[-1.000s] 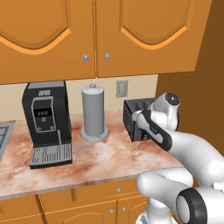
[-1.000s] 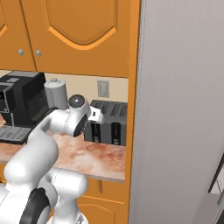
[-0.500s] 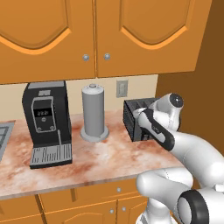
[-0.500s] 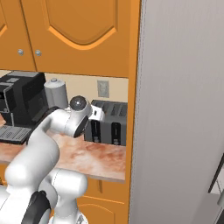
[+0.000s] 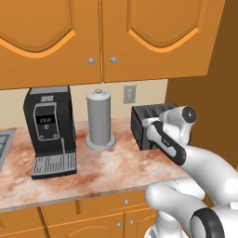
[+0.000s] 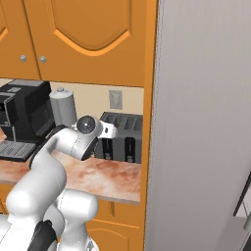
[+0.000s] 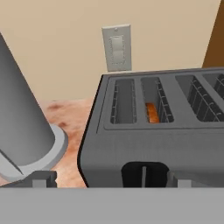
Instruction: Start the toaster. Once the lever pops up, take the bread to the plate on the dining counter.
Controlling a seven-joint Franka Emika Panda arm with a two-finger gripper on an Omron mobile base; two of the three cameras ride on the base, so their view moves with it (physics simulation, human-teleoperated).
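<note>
The black toaster (image 5: 139,126) stands at the right end of the marbled worktop, against the wall, and also shows as the toaster (image 6: 128,133) from the other side. From the hand, the toaster (image 7: 153,144) is close below me, with its broad grey front facing me and a dark lever slot (image 7: 143,173) low in that face. The bread (image 7: 152,113) sits deep in the second slot, and only its orange-brown edge shows. My gripper (image 7: 109,180) is open and empty, just short of that front face. The plate and the dining counter are out of view.
A grey cylinder on a round base (image 5: 100,118) stands left of the toaster, and a taller black coffee machine (image 5: 49,130) is further left. Behind them is a wall outlet (image 7: 117,47). Orange cabinets hang overhead. A tall grey panel (image 6: 206,122) closes off the right side.
My hand has shifted a little to the right, along the toaster's front. The gripper has stayed open and the toaster has not moved.
</note>
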